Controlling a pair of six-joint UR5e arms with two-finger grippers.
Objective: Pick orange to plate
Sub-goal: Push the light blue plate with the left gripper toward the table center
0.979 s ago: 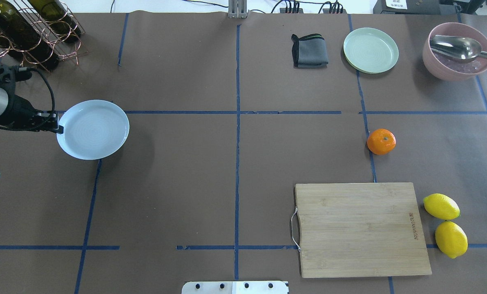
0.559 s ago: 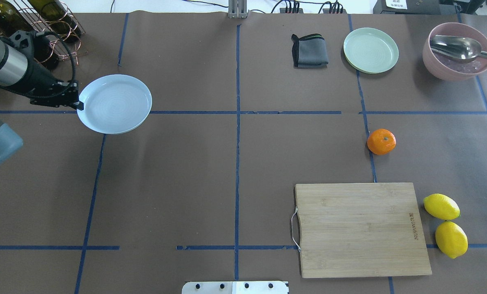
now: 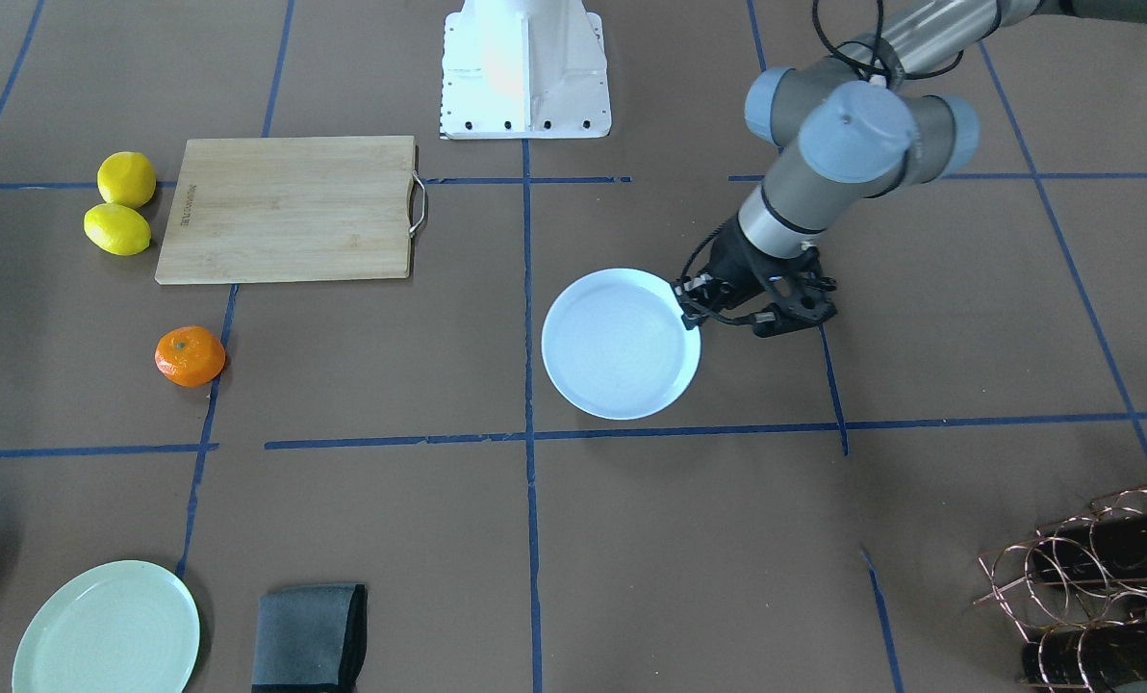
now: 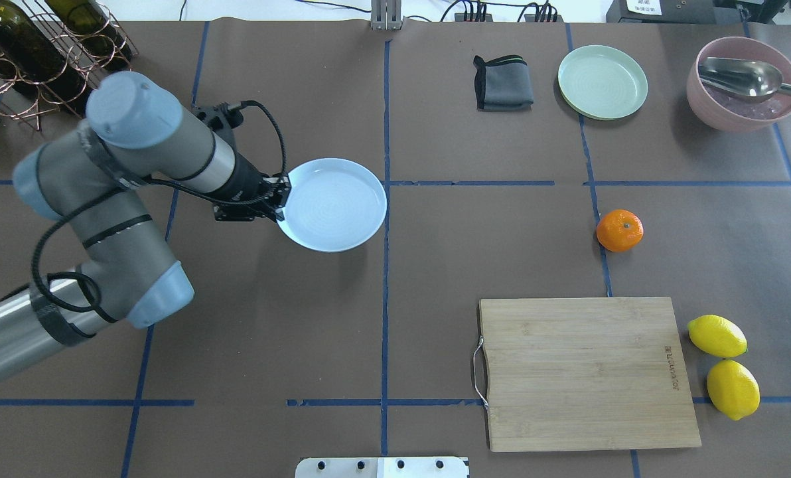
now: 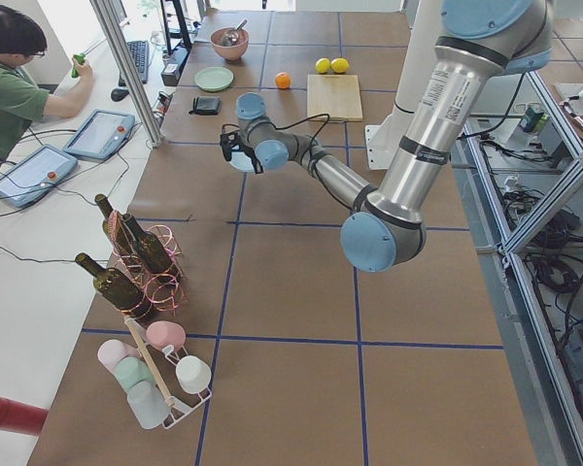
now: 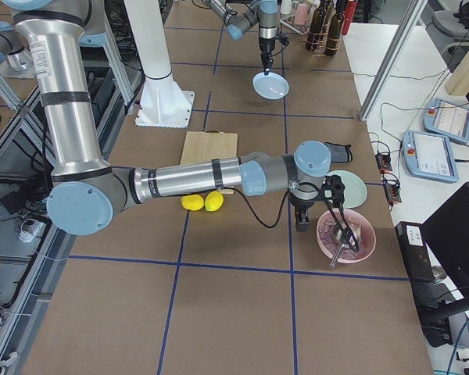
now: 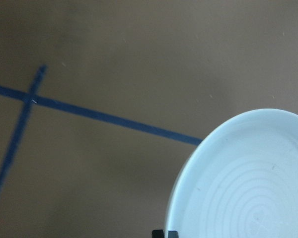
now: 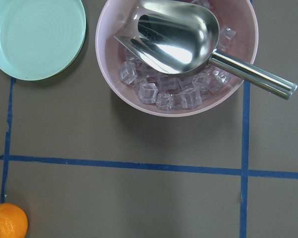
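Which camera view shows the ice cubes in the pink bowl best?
The right wrist-mounted view: the ice cubes lie large and sharp beside the metal scoop. Overhead shows them only faintly. Exterior right shows the pink bowl small and partly covered. Exterior left shows it tiny. The others miss it.

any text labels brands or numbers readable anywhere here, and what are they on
No text here can be read with certainty.
Burned-in brand mark near one short edge of the rectangular light wooden cutting board: too small and blurred to read.
White label on the dark box beyond the table's far edge: blurred, unreadable.
Small print on the left arm's silver tube: too small to read.
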